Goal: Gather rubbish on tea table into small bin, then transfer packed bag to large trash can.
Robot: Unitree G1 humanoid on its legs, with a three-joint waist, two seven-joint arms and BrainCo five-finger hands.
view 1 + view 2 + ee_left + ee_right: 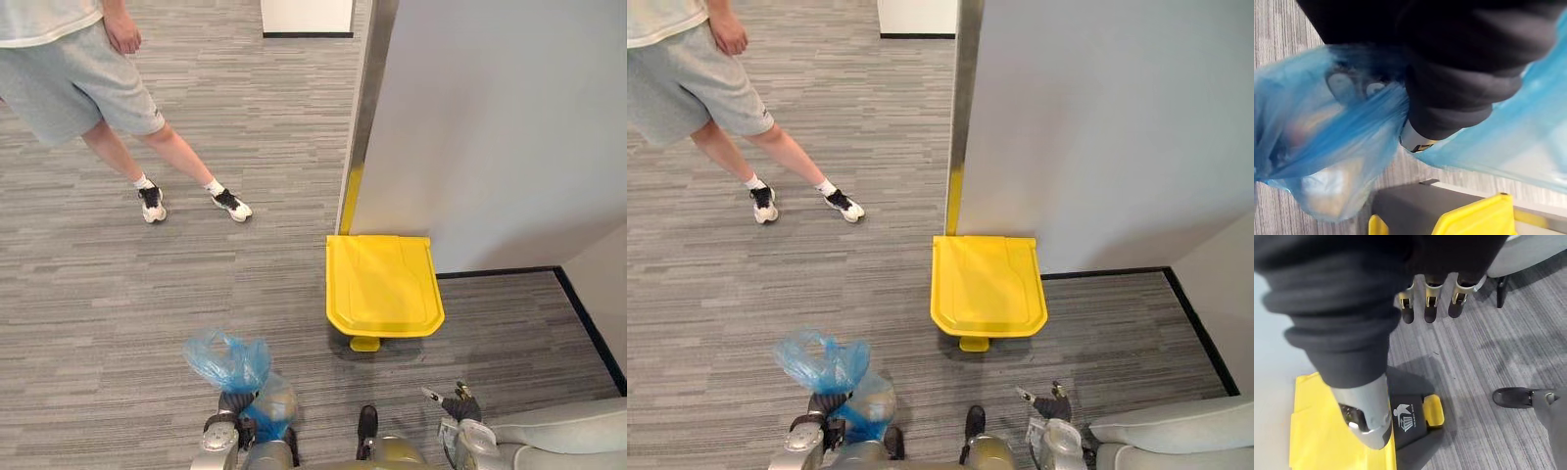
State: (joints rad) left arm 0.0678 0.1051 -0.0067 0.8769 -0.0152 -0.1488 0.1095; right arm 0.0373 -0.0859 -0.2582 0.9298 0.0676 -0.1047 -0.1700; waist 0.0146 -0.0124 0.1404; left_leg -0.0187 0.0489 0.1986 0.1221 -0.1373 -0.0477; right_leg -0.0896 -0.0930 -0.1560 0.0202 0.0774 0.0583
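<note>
Presently, transfer step: blue bag [230, 360] clenched in left hand [235, 404] fingers, 7 o'clock; right hand [458, 405] fingers hung slack, 5 o'clock; trash can [1409, 431] stood shut, and its lid [380, 282] likely needed raising next.

Grey striped carpet floor [118, 294]. A trash can [382, 284] with a closed yellow lid stands on it, back against the pale wall [490, 127] beside a metal-edged corner; its yellow pedal [364, 344] sticks out in front, just above the carpet. A black baseboard [495, 272] runs along the wall foot to the right of the can. A person stands on the floor well to the left, in white-and-black shoes [152, 204]. A pale seat [568, 431] sits at the near right.
</note>
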